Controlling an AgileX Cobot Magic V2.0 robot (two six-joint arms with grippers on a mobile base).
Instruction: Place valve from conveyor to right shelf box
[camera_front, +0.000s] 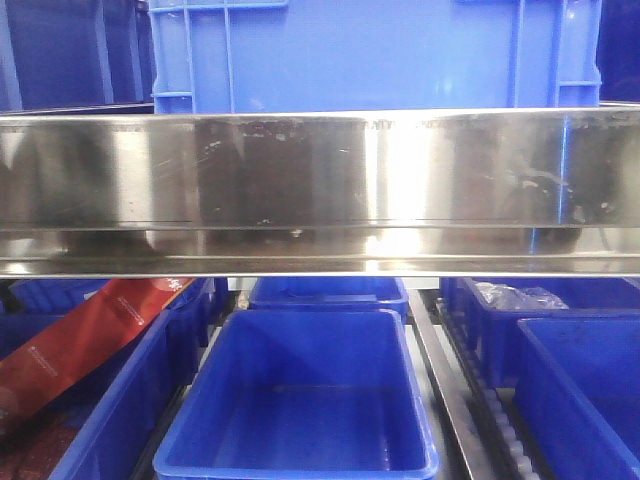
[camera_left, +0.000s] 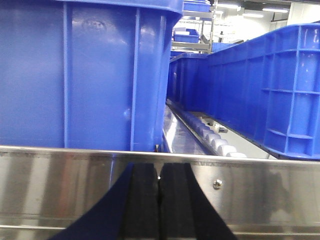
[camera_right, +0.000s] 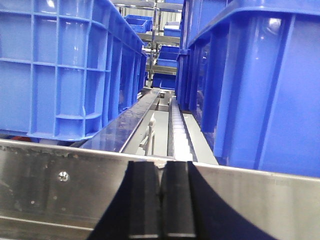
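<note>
Front view: steel shelf rail (camera_front: 320, 190); blue box (camera_front: 300, 400) below it, red packet (camera_front: 90, 340) to its left, print unreadable. Valve unseen, conveyor seen.
Left wrist view: left gripper (camera_left: 159, 200) clenched, empty, before the rail.
Right wrist view: right gripper (camera_right: 161, 205) clenched, empty, likewise.

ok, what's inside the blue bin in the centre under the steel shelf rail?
Nothing visible: the centre blue bin shows a bare floor and walls. Its far end is clear of the steel shelf rail, so that strip can be checked. No valve in view.
</note>
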